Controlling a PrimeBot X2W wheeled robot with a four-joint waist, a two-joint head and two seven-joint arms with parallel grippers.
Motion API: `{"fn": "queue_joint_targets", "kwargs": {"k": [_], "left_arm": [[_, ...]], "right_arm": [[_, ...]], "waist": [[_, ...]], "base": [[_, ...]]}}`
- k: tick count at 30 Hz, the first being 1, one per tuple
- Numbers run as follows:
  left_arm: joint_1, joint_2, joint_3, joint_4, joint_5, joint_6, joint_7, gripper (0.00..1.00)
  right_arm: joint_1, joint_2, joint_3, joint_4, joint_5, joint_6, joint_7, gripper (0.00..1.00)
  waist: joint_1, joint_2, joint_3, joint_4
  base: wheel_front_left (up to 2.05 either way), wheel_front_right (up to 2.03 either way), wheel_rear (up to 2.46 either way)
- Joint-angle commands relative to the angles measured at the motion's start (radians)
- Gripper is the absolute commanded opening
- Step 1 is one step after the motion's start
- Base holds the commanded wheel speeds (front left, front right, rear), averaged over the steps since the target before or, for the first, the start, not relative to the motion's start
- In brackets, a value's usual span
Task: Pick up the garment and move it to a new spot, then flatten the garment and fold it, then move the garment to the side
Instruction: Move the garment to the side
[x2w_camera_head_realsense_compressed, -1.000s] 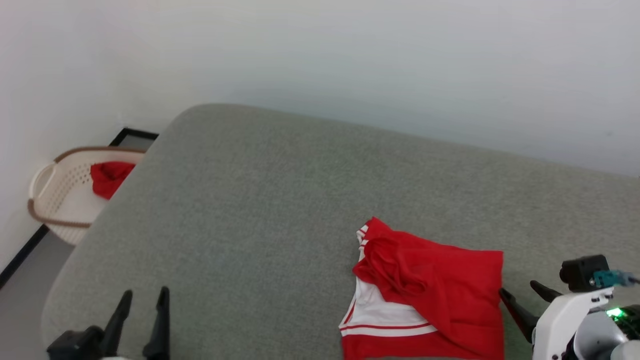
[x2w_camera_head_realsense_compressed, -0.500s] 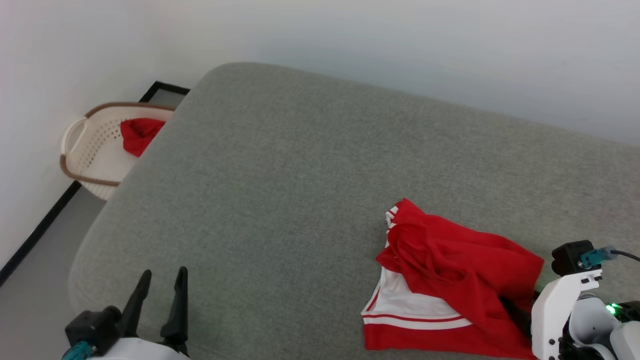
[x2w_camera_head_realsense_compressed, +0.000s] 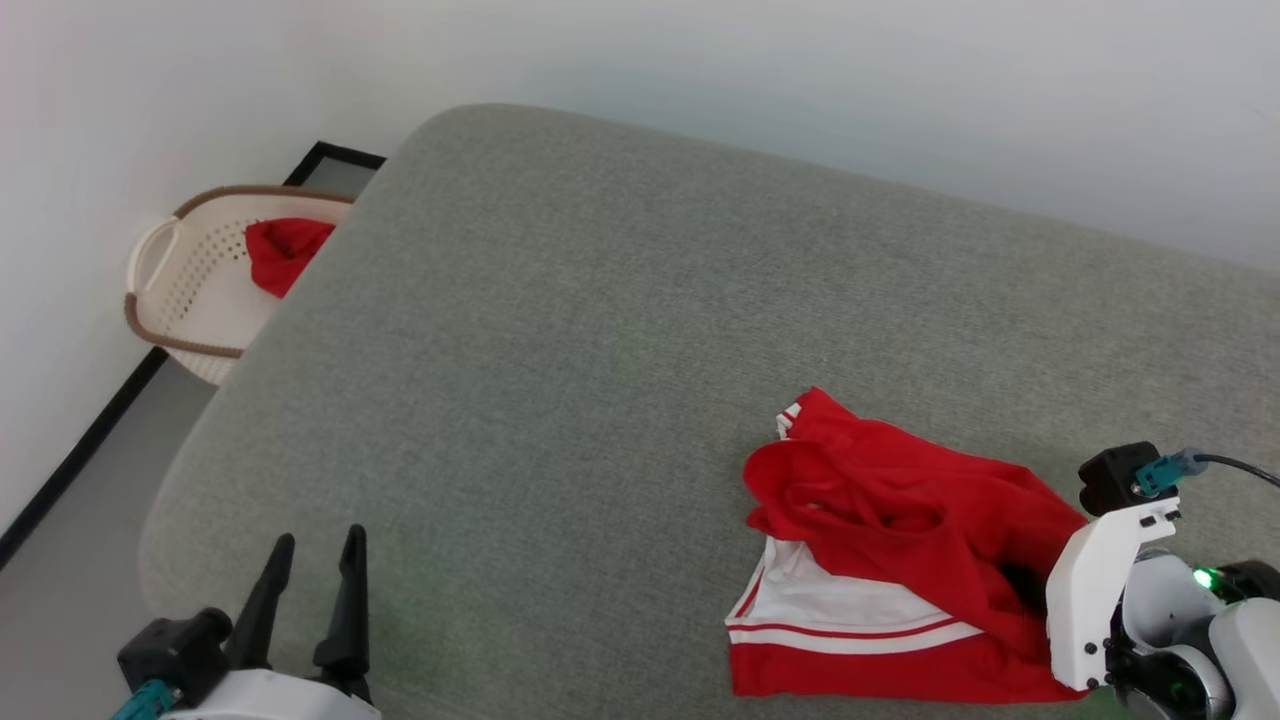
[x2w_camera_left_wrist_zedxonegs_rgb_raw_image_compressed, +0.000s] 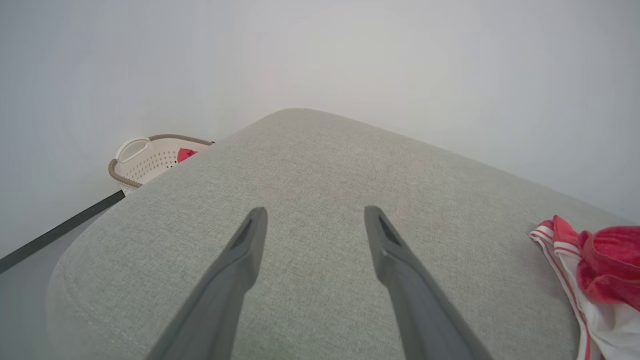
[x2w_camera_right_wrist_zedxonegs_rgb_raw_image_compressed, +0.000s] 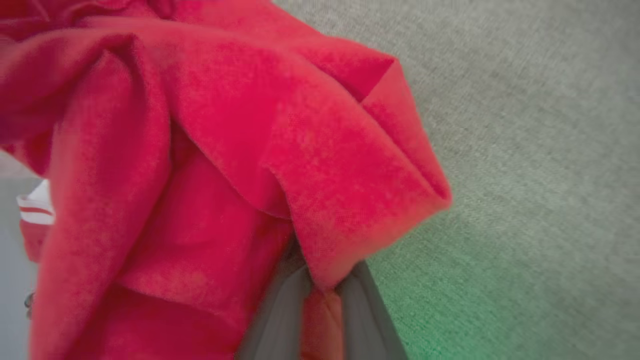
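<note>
Since a second ago the right gripper (x2w_camera_right_wrist_zedxonegs_rgb_raw_image_compressed: 322, 282) has gone from open beside the garment (x2w_camera_head_realsense_compressed: 900, 520) to pinching its red right edge, fingers nearly closed. The garment lies bunched at the near right of the grey upholstered surface (x2w_camera_head_realsense_compressed: 600, 330) — which runs wide leftward to a rounded edge. The left gripper (x2w_camera_head_realsense_compressed: 318, 540) hovers spread, holding nothing. A white wall (x2w_camera_head_realsense_compressed: 800, 80) stands behind; a basket (x2w_camera_head_realsense_compressed: 200, 300) sits on the floor (x2w_camera_head_realsense_compressed: 60, 620) at the far-left corner.

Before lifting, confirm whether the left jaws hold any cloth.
No: the left gripper has its jaws spread over bare cushion, apart from the garment.
</note>
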Motion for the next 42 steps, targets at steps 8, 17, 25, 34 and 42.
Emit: {"fn": "queue_joint_targets", "kwargs": {"k": [8, 17, 25, 34, 42], "left_arm": [[0.012, -0.001, 0.003, -0.007, 0.015, 0.000, -0.003, 1.00], [-0.002, 0.016, -0.017, -0.008, 0.021, 0.000, -0.003, 1.00], [-0.038, 0.028, -0.041, -0.014, 0.027, 0.000, -0.003, 1.00], [-0.105, 0.034, -0.077, -0.025, 0.034, 0.000, -0.003, 1.00], [-0.173, 0.054, -0.100, -0.037, 0.036, 0.000, -0.003, 1.00]], "right_arm": [[-0.020, -0.063, 0.040, -0.124, 0.003, -0.001, -0.006, 0.00], [-0.054, -0.108, 0.046, -0.207, -0.012, -0.001, -0.021, 0.00], [-0.134, -0.179, 0.081, -0.219, 0.019, -0.001, -0.031, 0.00], [-0.268, -0.298, 0.159, -0.147, 0.076, -0.001, -0.109, 0.00], [-0.400, -0.396, 0.234, -0.053, 0.098, -0.001, -0.206, 0.00]], "waist": [[0.0000, 0.0000, -0.022, -0.053], [0.0000, 0.0000, -0.051, -0.120], [0.0000, 0.0000, -0.035, -0.185], [0.0000, 0.0000, 0.038, -0.265], [0.0000, 0.0000, 0.115, -0.334]], "base": [[0.00, 0.00, 0.00], [0.00, 0.00, 0.00], [0.00, 0.00, 0.00], [0.00, 0.00, 0.00], [0.00, 0.00, 0.00]]}}
